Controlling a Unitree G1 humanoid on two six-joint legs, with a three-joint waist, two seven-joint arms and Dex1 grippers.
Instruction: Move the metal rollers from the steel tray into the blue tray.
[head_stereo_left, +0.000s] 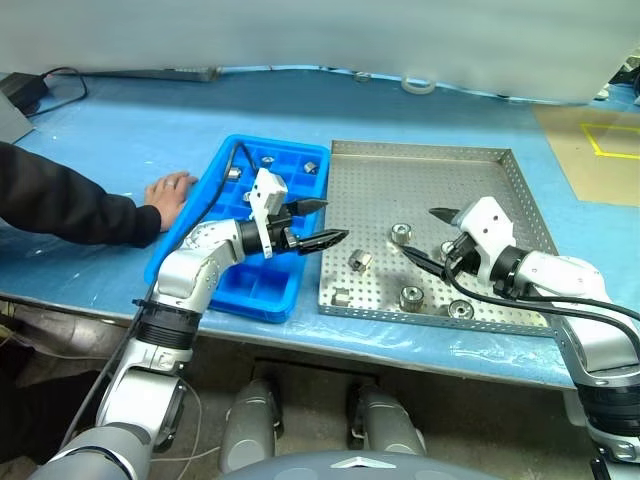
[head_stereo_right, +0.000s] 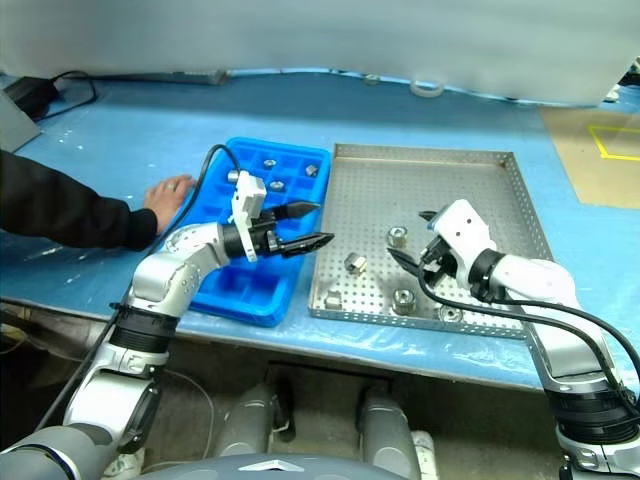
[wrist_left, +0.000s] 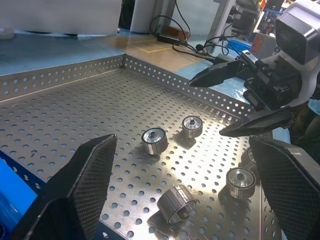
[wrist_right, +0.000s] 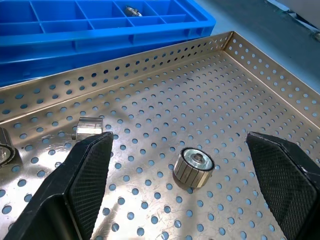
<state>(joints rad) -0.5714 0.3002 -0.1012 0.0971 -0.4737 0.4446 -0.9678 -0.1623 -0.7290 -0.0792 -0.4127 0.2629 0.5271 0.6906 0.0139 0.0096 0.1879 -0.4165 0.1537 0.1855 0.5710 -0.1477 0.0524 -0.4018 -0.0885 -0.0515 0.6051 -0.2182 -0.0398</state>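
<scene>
Both grippers – left (head_stereo_left: 318, 222), right (head_stereo_left: 428, 236) – open and empty over the steel tray (head_stereo_left: 430, 160). Next: close on a roller (head_stereo_left: 401, 233), carry left to the blue tray (head_stereo_left: 226, 290).

You are looking at the blue tray (head_stereo_left: 262, 290) lying just left of the steel tray (head_stereo_left: 430, 175), their long sides nearly touching, both sitting on the table (head_stereo_left: 120, 130). Four metal rollers (head_stereo_left: 268, 161) are resting in compartments at the blue tray's far end. Several more rollers are lying in the near half of the steel tray, toward its front rim. The left gripper (head_stereo_left: 322, 221) is hanging over the gap between the two trays; the right gripper (head_stereo_left: 428, 235) is hovering above the rollers in the steel tray. A person's hand (head_stereo_left: 170, 193) is resting on the table just left of the blue tray.
</scene>
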